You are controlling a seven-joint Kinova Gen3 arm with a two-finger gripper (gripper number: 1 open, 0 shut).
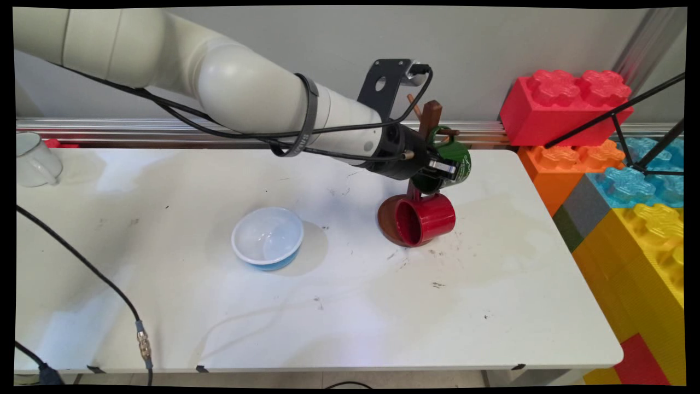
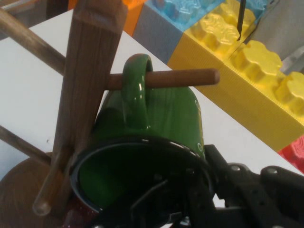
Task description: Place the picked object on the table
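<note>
A green mug (image 1: 461, 160) hangs at the wooden mug tree (image 1: 430, 116), its handle (image 2: 135, 90) threaded over a horizontal peg (image 2: 187, 77) beside the tree's post (image 2: 88, 71). My gripper (image 1: 442, 168) is shut on the green mug's (image 2: 175, 118) rim, one finger inside it and one outside. In the hand view the black linkage of the gripper (image 2: 190, 192) covers the mug's lower rim. Below the green one, a red mug (image 1: 426, 219) hangs low on the tree, just above its round brown base (image 1: 385, 221).
A white and blue bowl (image 1: 267, 237) sits left of the tree at mid-table. A white mug (image 1: 34, 158) stands at the far left edge. Large toy blocks (image 1: 563, 104) are stacked past the table's right side. A black cable (image 1: 82, 262) crosses the near left corner.
</note>
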